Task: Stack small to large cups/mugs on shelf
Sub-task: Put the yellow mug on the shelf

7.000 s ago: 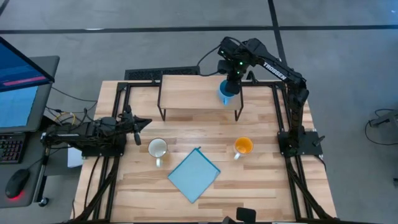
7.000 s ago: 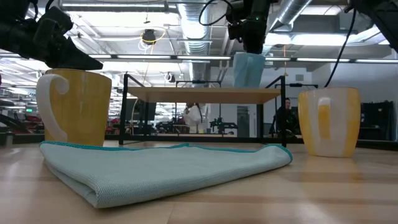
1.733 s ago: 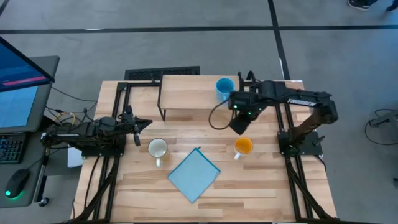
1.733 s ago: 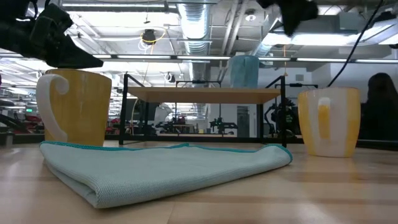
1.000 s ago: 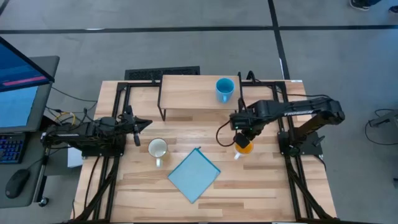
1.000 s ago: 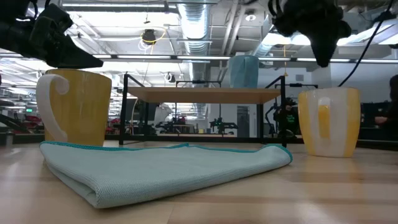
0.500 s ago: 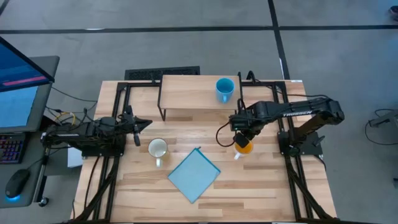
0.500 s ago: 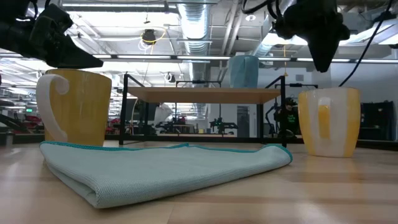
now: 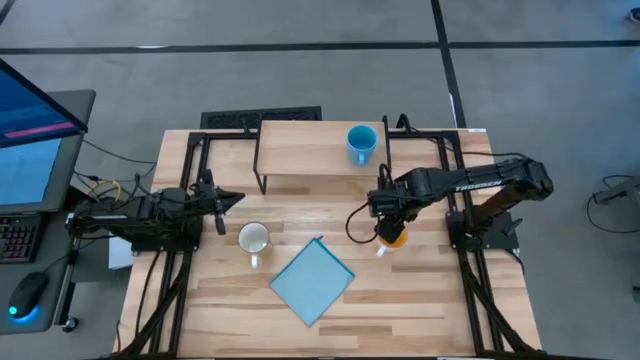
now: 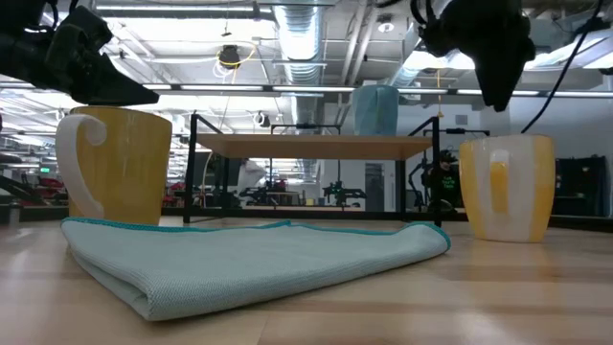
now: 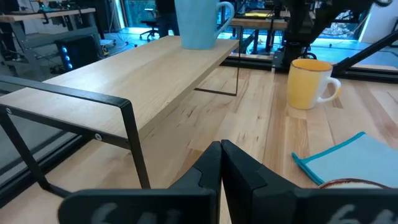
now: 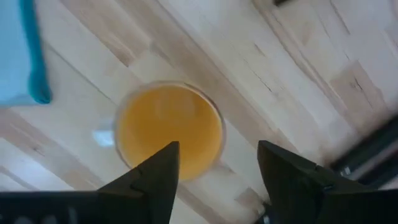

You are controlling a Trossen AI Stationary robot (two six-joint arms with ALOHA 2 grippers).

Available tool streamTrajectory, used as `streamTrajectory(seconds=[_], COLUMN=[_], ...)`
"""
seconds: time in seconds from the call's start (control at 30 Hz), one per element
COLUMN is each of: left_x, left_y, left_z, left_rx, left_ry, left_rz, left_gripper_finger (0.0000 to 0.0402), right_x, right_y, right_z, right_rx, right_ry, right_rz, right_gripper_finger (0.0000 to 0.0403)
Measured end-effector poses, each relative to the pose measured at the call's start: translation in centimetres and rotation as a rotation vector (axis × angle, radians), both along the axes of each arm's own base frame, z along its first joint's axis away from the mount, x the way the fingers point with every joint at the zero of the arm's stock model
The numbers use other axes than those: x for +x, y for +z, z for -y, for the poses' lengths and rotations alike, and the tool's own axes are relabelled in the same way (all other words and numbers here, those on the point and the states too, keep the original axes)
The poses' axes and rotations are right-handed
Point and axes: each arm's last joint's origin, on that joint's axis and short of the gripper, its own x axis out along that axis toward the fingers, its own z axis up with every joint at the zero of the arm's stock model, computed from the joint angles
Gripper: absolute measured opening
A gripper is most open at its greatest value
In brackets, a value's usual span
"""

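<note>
Right gripper [image 9: 387,208] hovering, fingers spread wide and empty, directly over orange mug [image 9: 392,237]; mug just toward 5 o'clock of it, apart.

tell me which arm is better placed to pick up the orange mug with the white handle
Right. The right gripper hangs open directly over the orange mug with the white handle, fingers either side of its rim. The left gripper sits shut at the table's far left side, beside the cream mug.
</note>
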Motion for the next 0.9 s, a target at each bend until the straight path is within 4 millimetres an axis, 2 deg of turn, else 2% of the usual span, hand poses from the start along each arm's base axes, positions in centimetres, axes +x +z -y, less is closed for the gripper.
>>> streamTrajectory(seconds=[0.2, 0.37, 0.67, 0.9], left_x=[0.0, 0.0, 0.0, 0.0], left_y=[0.0, 0.0, 0.0, 0.0], left_z=[0.0, 0.0, 0.0, 0.0], left_rx=[0.000, -0.003, -0.028, -0.028], left_ry=[0.000, 0.001, 0.005, 0.005], left_rz=[0.000, 0.002, 0.011, 0.011], left_gripper_finger=[0.0000, 0.0000, 0.0000, 0.0000], right_x=[0.1, 0.0, -0.5, -0.5], right_y=[0.1, -0.5, -4.5, -4.7], right_z=[0.2, 0.2, 0.0, 0.2], right_rx=[-0.146, -0.046, 0.069, 0.068], right_ry=[-0.015, -0.054, -0.029, -0.005], right_rz=[0.029, 0.006, -0.041, -0.042], right_gripper_finger=[0.0223, 0.0206, 0.0190, 0.0175])
